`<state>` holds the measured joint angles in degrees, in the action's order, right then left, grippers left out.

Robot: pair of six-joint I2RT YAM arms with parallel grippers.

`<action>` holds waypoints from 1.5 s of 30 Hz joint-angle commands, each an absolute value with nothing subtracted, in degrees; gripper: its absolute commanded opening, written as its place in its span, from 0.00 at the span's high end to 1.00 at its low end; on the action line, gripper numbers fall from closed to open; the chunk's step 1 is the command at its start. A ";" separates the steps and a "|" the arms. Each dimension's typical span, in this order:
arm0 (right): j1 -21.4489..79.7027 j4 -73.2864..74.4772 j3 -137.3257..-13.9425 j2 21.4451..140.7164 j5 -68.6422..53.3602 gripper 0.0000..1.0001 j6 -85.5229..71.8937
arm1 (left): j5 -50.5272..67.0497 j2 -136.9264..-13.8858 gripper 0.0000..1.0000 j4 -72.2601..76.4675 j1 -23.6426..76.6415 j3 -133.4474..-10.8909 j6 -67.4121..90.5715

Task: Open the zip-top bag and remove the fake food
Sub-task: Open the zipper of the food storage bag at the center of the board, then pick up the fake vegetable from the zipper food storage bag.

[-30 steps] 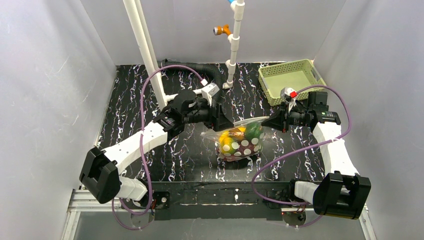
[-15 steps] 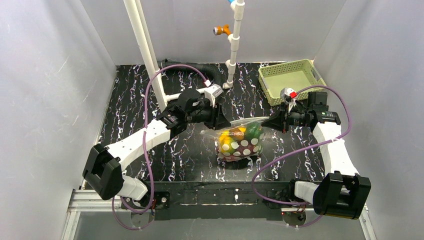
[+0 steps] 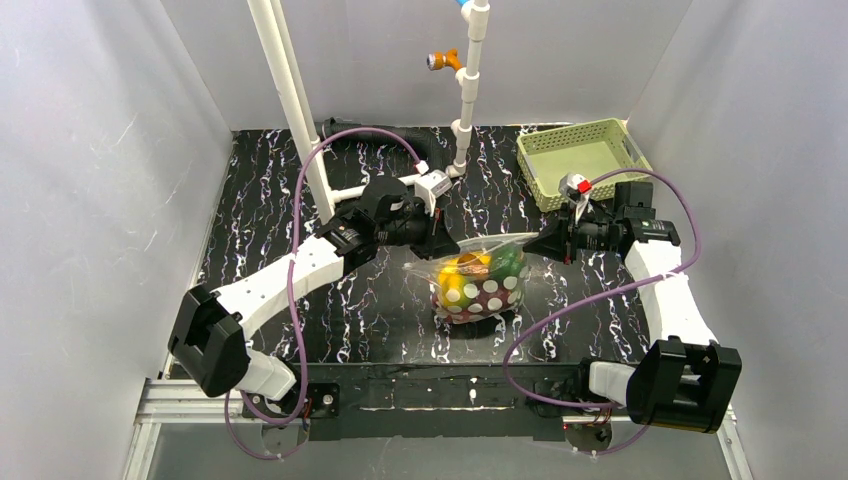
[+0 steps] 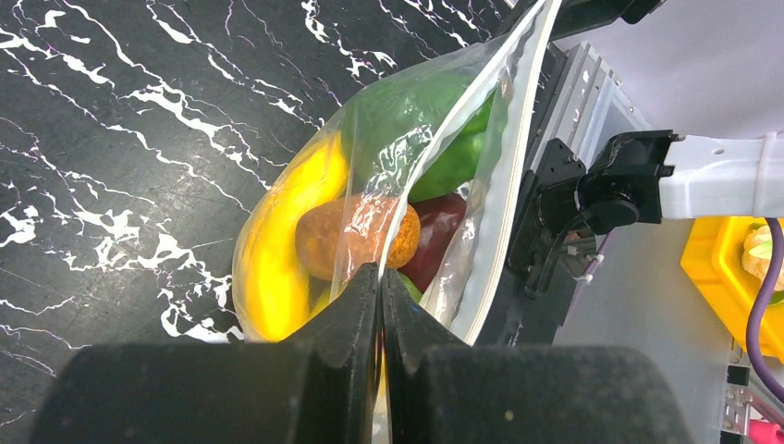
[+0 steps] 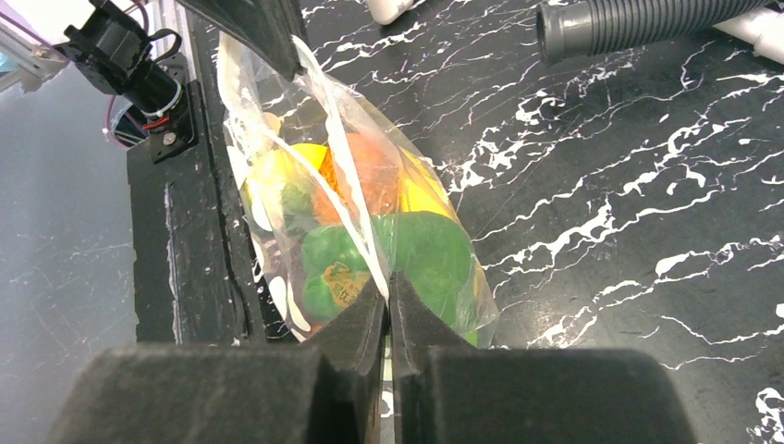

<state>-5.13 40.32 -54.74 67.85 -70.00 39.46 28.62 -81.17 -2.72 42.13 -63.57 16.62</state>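
The zip-top bag (image 3: 482,288), clear with pale dots, stands on the black marbled table between my two arms. It holds the fake food: a yellow banana (image 4: 277,245), an orange-brown piece (image 4: 324,236), a green pepper (image 4: 430,139) and a dark red apple (image 4: 442,222). My left gripper (image 3: 447,243) is shut on the bag's top edge at its left end, the plastic pinched between the jaws (image 4: 380,273). The right gripper (image 3: 537,243) is shut on the same edge at the right end (image 5: 388,282), just above the green pepper (image 5: 430,250).
A green basket (image 3: 583,160) sits at the back right corner. A white post (image 3: 295,110) rises behind the left arm. A pipe with an orange valve (image 3: 468,90) stands at the back centre, with a grey corrugated hose (image 5: 638,23) beside it.
The left gripper's jaws have closed on the bag's left top edge, and the left arm has shifted slightly right. The right gripper keeps its hold.
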 commanded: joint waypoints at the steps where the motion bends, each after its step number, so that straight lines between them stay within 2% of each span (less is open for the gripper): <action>1: -4.75 42.20 -59.26 68.82 -67.80 0.86 37.72 | 26.69 -77.89 1.00 0.51 42.29 -64.94 19.97; 8: -4.75 57.99 -72.34 71.48 -63.49 0.40 44.40 | 21.16 -76.39 1.00 6.44 43.00 -63.75 26.91; 10: -4.75 63.91 -77.23 72.59 -62.68 0.36 47.41 | 19.31 -75.87 1.00 7.36 43.26 -63.48 27.76; 17: -3.17 75.33 -89.99 75.25 -63.13 0.38 49.80 | 13.14 -75.03 1.00 8.79 45.80 -64.14 28.48; 19: -0.53 77.10 -91.40 75.89 -63.57 0.43 49.86 | 12.57 -75.46 1.00 9.04 46.63 -64.63 28.84; 23: 11.17 76.28 -88.31 74.71 -60.67 0.46 49.82 | 11.13 -76.33 1.00 10.15 47.77 -64.12 30.22; 31: 26.39 60.30 -77.43 73.63 -56.26 0.47 40.25 | 9.53 -76.44 1.00 11.79 48.32 -62.54 31.81; 37: 26.91 47.85 -72.56 72.95 -46.21 0.52 28.83 | 9.08 -75.59 1.00 12.39 48.25 -61.25 32.35; 45: 25.07 39.78 -67.00 70.25 -33.68 0.52 23.77 | 10.45 -75.67 1.00 14.14 48.29 -59.64 33.04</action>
